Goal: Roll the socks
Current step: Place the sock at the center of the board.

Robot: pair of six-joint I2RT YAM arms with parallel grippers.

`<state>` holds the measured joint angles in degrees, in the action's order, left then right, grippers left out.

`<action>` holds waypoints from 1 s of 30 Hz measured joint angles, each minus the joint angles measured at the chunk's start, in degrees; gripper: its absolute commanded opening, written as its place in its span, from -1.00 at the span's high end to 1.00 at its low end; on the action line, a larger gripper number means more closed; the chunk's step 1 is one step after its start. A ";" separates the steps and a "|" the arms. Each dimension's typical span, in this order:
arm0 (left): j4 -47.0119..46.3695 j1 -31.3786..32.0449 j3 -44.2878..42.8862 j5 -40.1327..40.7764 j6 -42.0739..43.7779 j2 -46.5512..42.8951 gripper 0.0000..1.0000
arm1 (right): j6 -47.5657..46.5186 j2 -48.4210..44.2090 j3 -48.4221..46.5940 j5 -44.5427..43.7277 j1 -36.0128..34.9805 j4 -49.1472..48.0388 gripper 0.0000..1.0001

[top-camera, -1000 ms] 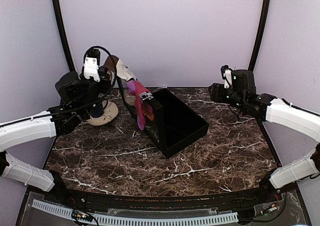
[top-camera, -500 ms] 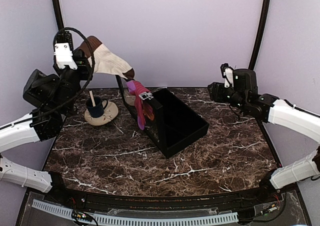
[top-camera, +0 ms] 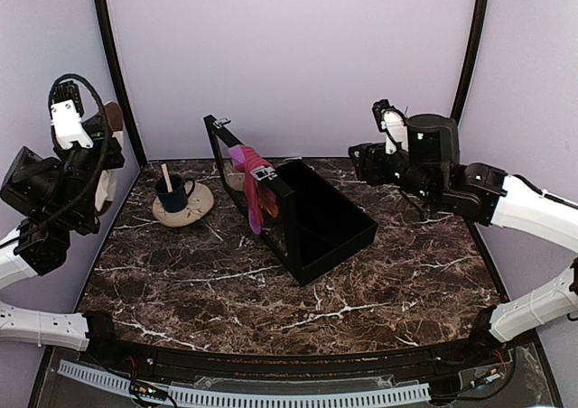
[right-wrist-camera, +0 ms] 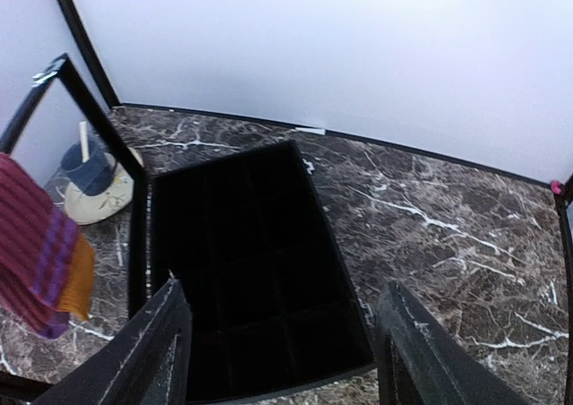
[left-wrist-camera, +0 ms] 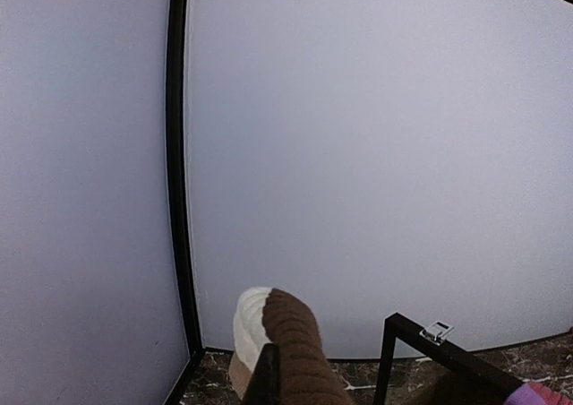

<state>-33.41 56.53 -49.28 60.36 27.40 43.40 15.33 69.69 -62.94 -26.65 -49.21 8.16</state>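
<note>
Two socks are in view, and they are well apart.

**Cream sock.** The cream sock (top-camera: 107,184), a cream body with a brown end, is clamped in the left gripper (left-wrist-camera: 271,383), whose jaws are closed on the cloth. The left arm is raised high at the left edge of the table (top-camera: 226,282), close to the side wall, and the sock hangs beside it. In the left wrist view the brown end rises up past one dark finger (left-wrist-camera: 266,376). The other finger is hidden by the cloth.

**Magenta sock.** The magenta sock (top-camera: 255,188) is draped over the top edge of the raised lid (right-wrist-camera: 98,111) of the black case (top-camera: 330,223). It hangs limp down the lid, and the right wrist view shows an orange patch on its lower part. Neither gripper touches it.

**Right gripper.** The right gripper (right-wrist-camera: 286,347) hovers above the far right of the table, pointed toward the case. Its jaws stand wide apart with nothing between them — the black interior of the case shows through the gap.

**Other items.** A beige saucer (top-camera: 200,208) carrying a dark blue cup (top-camera: 172,193) stands on the table left of the case, near the lid. A pale stick (top-camera: 166,175) stands in the cup.
</note>
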 measured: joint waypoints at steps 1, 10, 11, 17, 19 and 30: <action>2.47 0.02 0.00 0.17 -1.81 0.02 1.00 | -0.39 0.31 -1.42 -1.53 -2.12 0.57 -0.32; 30.34 1.20 3.54 -0.85 -25.83 0.72 1.00 | -1.84 2.58 -10.84 -14.53 -20.94 6.19 -0.38; 33.24 1.27 4.42 -1.33 -29.14 0.72 1.00 | -1.81 3.10 -11.96 -16.46 -23.74 6.86 -0.39; 45.09 1.55 9.33 -4.83 -44.59 1.07 1.00 | -1.38 8.24 -18.34 -24.68 -36.20 10.16 -0.40; 47.89 1.57 10.75 -6.14 -49.09 1.99 1.00 | -1.01 10.73 -20.83 -26.23 -39.08 11.19 -0.41; 61.33 1.62 19.85 -12.37 -74.69 2.14 -0.36 | 2.73 24.35 -26.32 -28.35 -44.19 12.46 -0.44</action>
<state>27.92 58.15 -29.43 47.99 -47.29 45.54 18.06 94.04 -89.25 -55.00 -93.41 20.62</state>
